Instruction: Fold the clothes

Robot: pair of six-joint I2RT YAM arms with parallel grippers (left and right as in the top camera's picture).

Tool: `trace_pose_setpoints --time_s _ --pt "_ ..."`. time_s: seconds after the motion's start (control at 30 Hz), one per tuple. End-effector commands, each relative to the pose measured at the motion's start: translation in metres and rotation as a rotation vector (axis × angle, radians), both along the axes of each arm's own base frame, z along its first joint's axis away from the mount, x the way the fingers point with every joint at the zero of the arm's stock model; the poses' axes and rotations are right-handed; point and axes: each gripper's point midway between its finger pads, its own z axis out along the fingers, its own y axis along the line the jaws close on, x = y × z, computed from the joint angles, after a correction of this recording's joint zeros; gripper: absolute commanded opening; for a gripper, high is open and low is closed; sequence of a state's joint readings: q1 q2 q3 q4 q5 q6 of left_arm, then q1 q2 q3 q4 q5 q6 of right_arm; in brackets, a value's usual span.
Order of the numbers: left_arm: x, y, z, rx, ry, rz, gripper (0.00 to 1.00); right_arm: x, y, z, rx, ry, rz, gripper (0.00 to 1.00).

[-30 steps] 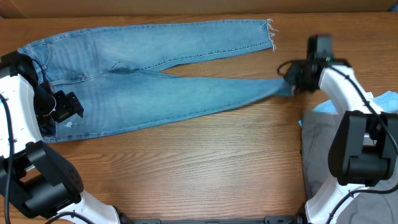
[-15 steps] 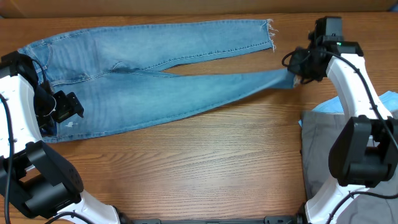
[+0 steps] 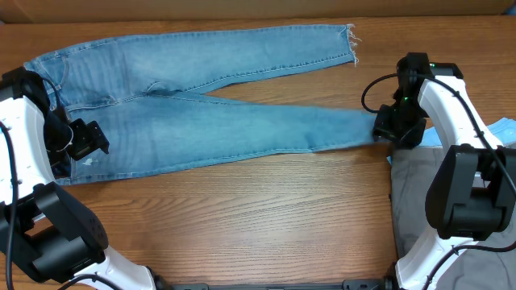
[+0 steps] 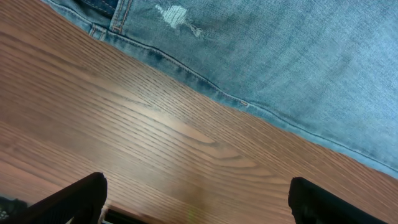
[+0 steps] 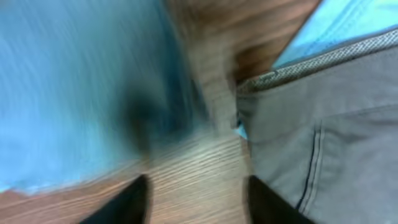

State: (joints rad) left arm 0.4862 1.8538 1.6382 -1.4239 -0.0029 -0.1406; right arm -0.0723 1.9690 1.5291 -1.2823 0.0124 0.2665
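Note:
The clothes, a pair of light-blue jeans (image 3: 201, 105), lie flat across the back of the table with the waist at the left and both legs running right. The far leg ends in a frayed hem (image 3: 351, 44). My right gripper (image 3: 395, 129) hovers at the near leg's ankle end, open; in the right wrist view, blurred bare wood shows between its fingers (image 5: 198, 196), with denim (image 5: 68, 93) to the upper left. My left gripper (image 3: 90, 138) stands open beside the waist; below it, the left wrist view shows wood between its fingers (image 4: 198, 193) and the jeans' side seam (image 4: 298, 56) beyond.
A grey garment (image 3: 419, 193) lies at the right front, just beside the right gripper, and shows close in the right wrist view (image 5: 323, 124). A light-blue cloth (image 3: 500, 133) pokes out at the right edge. Cardboard lines the back edge (image 3: 242, 6).
The right gripper, shut on the near leg's end before, swung it toward the front of the table and opened, letting it go. The left arm has not moved.

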Motion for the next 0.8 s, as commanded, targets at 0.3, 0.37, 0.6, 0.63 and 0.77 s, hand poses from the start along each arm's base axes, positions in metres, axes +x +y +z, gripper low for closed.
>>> trace_pose_setpoints --time_s 0.3,0.37,0.6,0.63,0.77 --pt "-0.018 0.041 -0.005 0.093 0.031 0.213 0.88 0.012 -0.007 -0.004 0.002 -0.049 -0.027 0.71" --pt "-0.019 0.045 -0.012 0.076 0.014 0.232 0.70 0.017 0.003 -0.004 0.065 -0.071 0.012 0.70" --pt "-0.022 0.040 -0.064 0.036 -0.009 0.240 0.42 0.033 0.059 0.015 0.403 -0.194 0.160 0.64" --pt "-0.020 0.039 -0.072 0.034 -0.025 0.240 0.43 0.034 0.065 0.020 0.439 -0.210 0.175 0.64" --pt "-0.006 0.035 -0.094 0.008 -0.115 0.246 0.65 0.035 0.079 0.040 0.521 -0.268 0.209 0.64"
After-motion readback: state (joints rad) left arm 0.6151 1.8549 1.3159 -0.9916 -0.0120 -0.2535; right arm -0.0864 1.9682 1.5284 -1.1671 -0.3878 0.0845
